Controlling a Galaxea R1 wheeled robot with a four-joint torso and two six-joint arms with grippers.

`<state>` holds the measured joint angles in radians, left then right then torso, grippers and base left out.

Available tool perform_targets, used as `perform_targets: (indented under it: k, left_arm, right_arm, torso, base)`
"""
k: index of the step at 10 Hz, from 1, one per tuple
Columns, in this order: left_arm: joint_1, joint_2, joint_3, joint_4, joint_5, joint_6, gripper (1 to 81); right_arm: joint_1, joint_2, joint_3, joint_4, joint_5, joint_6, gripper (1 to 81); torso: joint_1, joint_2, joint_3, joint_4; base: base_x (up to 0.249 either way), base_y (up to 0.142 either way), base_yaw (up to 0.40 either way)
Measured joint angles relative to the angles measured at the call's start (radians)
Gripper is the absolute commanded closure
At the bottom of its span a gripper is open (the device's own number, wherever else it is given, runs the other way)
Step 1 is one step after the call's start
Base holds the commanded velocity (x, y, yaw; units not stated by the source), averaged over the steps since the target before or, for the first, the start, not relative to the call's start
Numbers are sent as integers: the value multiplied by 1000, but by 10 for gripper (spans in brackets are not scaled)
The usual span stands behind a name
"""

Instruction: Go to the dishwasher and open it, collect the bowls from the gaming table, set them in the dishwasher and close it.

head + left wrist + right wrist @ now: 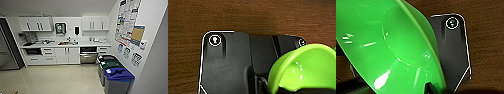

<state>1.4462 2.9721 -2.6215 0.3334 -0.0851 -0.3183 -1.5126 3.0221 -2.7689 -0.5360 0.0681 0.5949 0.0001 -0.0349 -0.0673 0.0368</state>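
Ahead of me the cabinets (67,55) are white with dark handles, and the dishwasher (88,58) among them shows a grey steel front under a dark opening. The tabletop (100,45) along them is pale. The floor (55,80) is a light beige. The nearest bin (117,82) is grey with a blue top; the bin lid behind it (111,64) is dark green. By my left wrist a yellow-green bowl (308,67) gleams over brown wood grain (243,15). By my right wrist a wider bowl (386,50) is bright green.
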Motion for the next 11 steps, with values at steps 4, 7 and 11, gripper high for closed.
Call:
perform_targets:
  k: [4,7,11]
  left_arm:
    - [0,1,0,0,0,0,811]
    - [0,0,0,0,-1,0,811]
    - [0,0,0,0,0,0,811]
  right_arm:
    - [0,0,0,0,-1,0,811]
    - [0,3,0,0,0,0,811]
    - [3,3,0,0,-1,0,811]
  torso:
    - [0,0,0,0]
    - [0,0,0,0]
    - [0,0,0,0]
  base:
    - [207,0,0]
    - [199,0,0]
    - [192,0,0]
